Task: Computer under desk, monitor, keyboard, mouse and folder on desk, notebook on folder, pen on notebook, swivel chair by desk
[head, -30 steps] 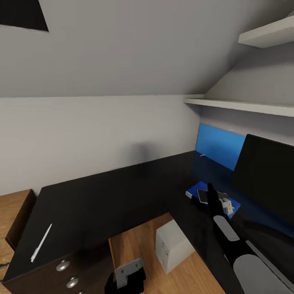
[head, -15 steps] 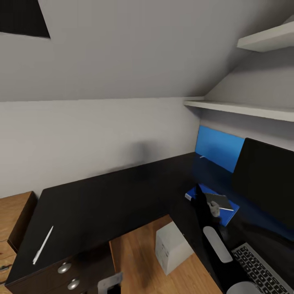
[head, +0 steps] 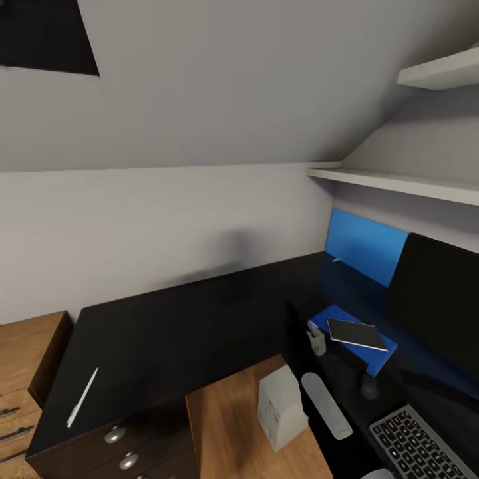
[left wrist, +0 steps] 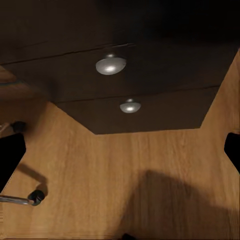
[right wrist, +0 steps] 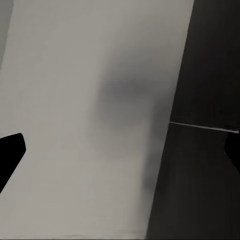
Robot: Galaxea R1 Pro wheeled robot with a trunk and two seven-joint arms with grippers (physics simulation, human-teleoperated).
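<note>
The right gripper (head: pixel 316 340) has come off the notebook (head: pixel 357 332). A second ago it sat over the book; now it hangs just beside the folder's (head: pixel 372 356) near corner, apart from it. Its fingers are spread wide in the right wrist view, with nothing between them (that camera looks at grey wall and a strip of dark desk).

The notebook lies flat on the blue folder, in front of the monitor (head: pixel 439 299). So that stacking step looks done.

A small dark lump just on the near side of the folder is probably the mouse (head: pixel 370 388), and the keyboard (head: pixel 416 442) lies near it. The computer (head: pixel 281 407) stands on the floor in the desk's (head: pixel 199 319) inner corner.

What remains, by my reading, is the pen (head: pixel 82 397). It lies at the desk's far left end, well apart from the stack, so it needs a reach or a shift of the base.

The left gripper (left wrist: pixel 120 150) is also spread and empty, low over the wood floor, facing the drawer knobs (left wrist: pixel 111 64).
</note>
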